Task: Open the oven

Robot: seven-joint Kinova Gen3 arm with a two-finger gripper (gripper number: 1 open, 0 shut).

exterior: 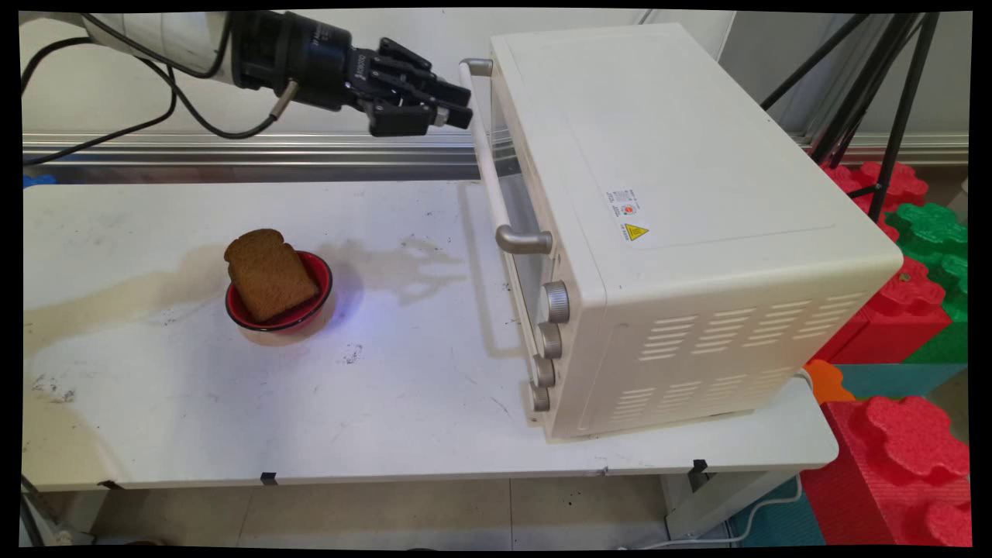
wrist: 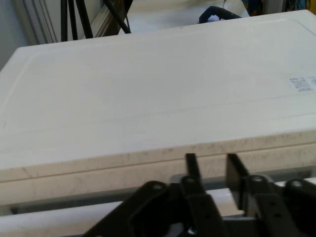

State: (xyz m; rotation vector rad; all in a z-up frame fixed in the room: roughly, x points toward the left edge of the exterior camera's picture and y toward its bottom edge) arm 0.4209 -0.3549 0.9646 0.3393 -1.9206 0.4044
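Observation:
My gripper is held level, high above the table's back, with its fingertips at the upper end of the oven's door handle. The fingers stand a narrow gap apart, and nothing sits between them. The cream toaster oven stands on the table's right side with its door closed. In the hand view its flat top fills the picture and the handle runs just under the fingertips. A brown bread slice leans in a red bowl at the table's left middle, far below the gripper.
The white table is stained on its left part. Several knobs line the oven's front. Red and green foam blocks are stacked right of the table. Black tripod legs stand behind the oven.

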